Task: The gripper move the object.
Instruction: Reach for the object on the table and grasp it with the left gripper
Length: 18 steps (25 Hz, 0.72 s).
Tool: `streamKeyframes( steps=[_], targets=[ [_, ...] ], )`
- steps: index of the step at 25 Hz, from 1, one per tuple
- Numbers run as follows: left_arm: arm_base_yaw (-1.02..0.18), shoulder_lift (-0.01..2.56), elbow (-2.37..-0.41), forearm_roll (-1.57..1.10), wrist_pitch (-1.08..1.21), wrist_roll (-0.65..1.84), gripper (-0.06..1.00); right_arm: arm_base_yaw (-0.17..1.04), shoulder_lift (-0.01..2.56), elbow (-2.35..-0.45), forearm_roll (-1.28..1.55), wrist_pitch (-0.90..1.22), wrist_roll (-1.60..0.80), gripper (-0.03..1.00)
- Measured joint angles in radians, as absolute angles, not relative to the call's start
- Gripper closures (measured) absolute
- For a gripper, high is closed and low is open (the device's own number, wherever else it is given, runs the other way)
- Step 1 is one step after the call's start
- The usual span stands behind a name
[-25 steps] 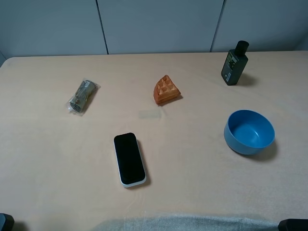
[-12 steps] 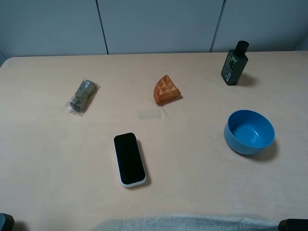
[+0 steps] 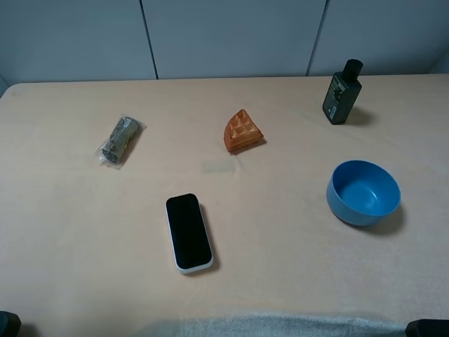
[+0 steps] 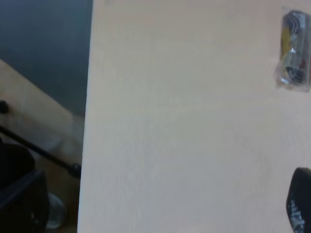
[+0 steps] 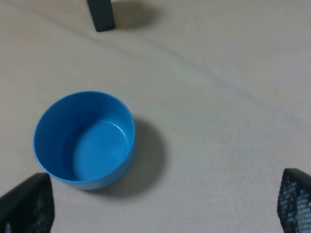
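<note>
- The high camera takes in part of the beige table [image 3: 295,274], with five things on it, all well apart from one another.
- The packet [image 3: 119,140], crinkly clear plastic with dark green-grey contents, lies flat on the left side of the table. Nothing touches it.
- An orange waffle wedge [image 3: 243,131] sits near the middle, and a dark green bottle [image 3: 342,93] stands upright at the far right.
- A phone [image 3: 188,232] lies screen up, nearer the front edge.
- A blue bowl [image 3: 363,192] sits on the right side.
- Only the wrist cameras show gripper fingers.
- The left wrist camera sees the packet [image 4: 294,51] again, blurred. It also shows the table's edge with dark floor [image 4: 43,58] beyond, which the high view does not.
- One dark fingertip of the left gripper [image 4: 301,204] shows at the frame's border, apart from the packet. Its jaws are spread wide and grip nothing.
- The right wrist camera looks down into the bowl [image 5: 85,141], which is empty, with only its bare blue inside showing. The bottle's base [image 5: 101,14] stands beyond it.
- The right gripper [image 5: 160,206] shows two mesh-textured fingertips spread wide, with bare table between them and nothing held.
</note>
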<state>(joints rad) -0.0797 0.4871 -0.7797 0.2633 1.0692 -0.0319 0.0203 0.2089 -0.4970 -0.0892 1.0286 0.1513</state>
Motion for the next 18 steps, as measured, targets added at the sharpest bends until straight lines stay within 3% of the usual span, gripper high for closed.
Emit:
streamKeyframes(
  steps=[18],
  targets=[
    [-0.081,0.995,-0.928,0.194,1.002,0.023,-0.02,0.02,0.209,-0.497,-0.089,1.029,0.151,0.28]
  ],
)
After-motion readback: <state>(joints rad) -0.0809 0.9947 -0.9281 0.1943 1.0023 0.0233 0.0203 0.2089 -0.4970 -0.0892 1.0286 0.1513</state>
